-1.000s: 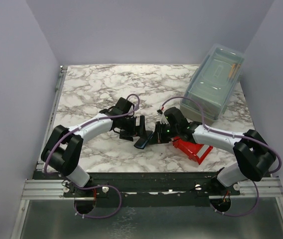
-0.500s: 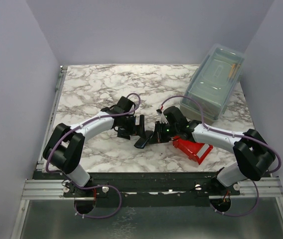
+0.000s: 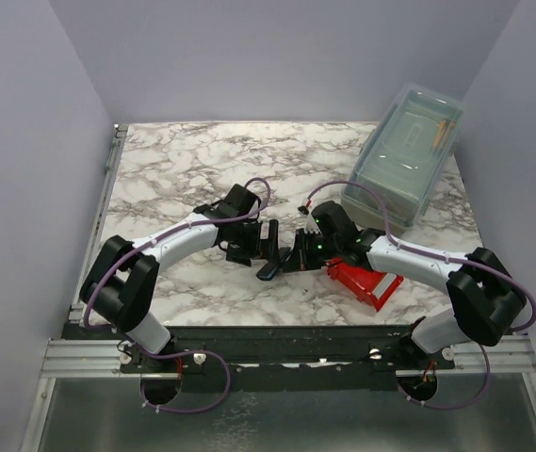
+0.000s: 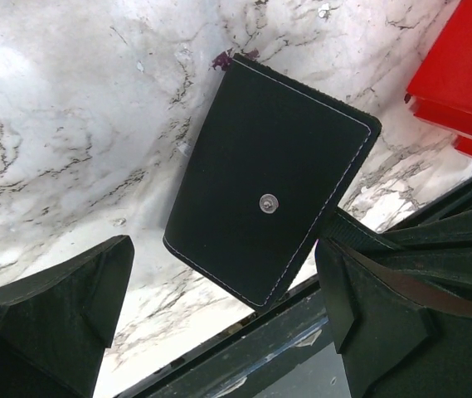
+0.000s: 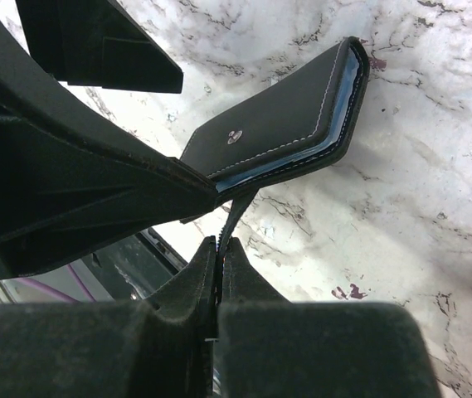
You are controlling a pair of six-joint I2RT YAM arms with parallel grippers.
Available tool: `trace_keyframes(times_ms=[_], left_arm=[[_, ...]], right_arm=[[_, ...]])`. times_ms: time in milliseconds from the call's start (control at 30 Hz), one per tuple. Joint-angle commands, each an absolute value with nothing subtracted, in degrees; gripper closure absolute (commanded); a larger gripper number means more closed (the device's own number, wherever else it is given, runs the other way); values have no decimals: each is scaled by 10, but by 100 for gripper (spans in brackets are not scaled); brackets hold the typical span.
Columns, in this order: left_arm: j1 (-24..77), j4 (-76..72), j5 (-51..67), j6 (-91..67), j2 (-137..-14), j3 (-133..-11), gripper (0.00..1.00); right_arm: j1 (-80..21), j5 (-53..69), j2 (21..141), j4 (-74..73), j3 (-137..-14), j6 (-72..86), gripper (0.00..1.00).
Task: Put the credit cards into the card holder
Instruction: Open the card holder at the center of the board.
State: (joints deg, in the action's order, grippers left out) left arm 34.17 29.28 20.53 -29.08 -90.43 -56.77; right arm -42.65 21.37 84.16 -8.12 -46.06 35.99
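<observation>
Your right tool (image 5: 219, 253) is clamped on a flap of the flat black stitched card holder (image 5: 277, 116), tilting it off the white marble surface (image 4: 70, 124); your left tool (image 4: 223, 303) hangs wide open, empty, over it. Opening step, I judge: next, grip the cover and spread it.

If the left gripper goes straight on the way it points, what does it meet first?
The black card holder, dead ahead of the open left gripper; the marble table lies beyond it. Depth is hard to judge.
</observation>
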Motion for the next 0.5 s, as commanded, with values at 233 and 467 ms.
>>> trace_keyframes(times_ms=[233,467], left_arm=[[343,301,151,-291,-895,-577,25],[336,310,141,-295,-882,-574,32]], right_arm=[[-428,205,829,-84,-450,345,100],[-428,208,834,-104,-451,318,100]])
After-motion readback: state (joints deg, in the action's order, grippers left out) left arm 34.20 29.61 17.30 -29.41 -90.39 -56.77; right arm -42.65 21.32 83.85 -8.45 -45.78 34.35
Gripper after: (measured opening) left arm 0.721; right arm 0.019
